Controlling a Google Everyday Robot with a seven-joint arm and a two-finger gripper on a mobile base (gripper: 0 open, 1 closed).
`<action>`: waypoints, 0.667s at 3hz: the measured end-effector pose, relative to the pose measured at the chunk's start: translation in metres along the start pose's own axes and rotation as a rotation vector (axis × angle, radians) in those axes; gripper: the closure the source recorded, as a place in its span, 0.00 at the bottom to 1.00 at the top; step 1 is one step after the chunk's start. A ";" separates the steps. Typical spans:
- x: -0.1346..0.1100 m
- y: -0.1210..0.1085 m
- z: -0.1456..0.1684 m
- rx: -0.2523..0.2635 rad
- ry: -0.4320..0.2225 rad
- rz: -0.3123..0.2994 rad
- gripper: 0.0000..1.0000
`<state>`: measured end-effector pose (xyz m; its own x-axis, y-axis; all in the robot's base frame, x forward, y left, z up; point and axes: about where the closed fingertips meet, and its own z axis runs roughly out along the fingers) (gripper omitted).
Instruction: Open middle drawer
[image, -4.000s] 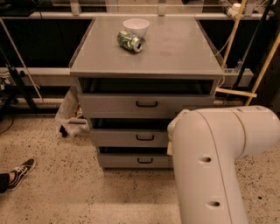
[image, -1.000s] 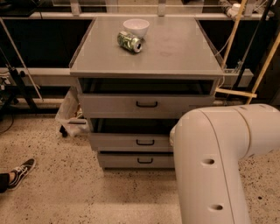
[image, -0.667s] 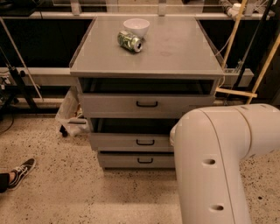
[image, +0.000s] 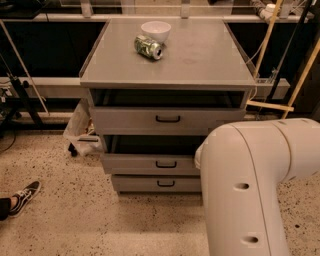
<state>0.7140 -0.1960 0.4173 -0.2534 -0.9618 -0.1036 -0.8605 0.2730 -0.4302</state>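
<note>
Camera view — white arm (image: 250, 190) over right end of middle drawer (image: 145, 164) — pincer unseen, state untellable

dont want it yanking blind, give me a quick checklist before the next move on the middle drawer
1. middle drawer found: ok, between the other two drawers; the dark gap above its front suggests it is partly out.
2. handle unobstructed: ok, nothing in front of it.
3. gripper in view: not ok, it is hidden behind the arm; only the white arm shows at lower right.
4. grip on handle: cannot tell.
5. people clear: not ok, a shoe is on the floor at lower left.
</note>
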 end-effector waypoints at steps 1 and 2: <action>0.003 0.005 -0.002 -0.003 -0.002 0.005 1.00; 0.002 0.005 -0.004 -0.003 -0.002 0.005 1.00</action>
<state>0.7075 -0.1970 0.4181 -0.2566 -0.9605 -0.1076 -0.8607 0.2777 -0.4266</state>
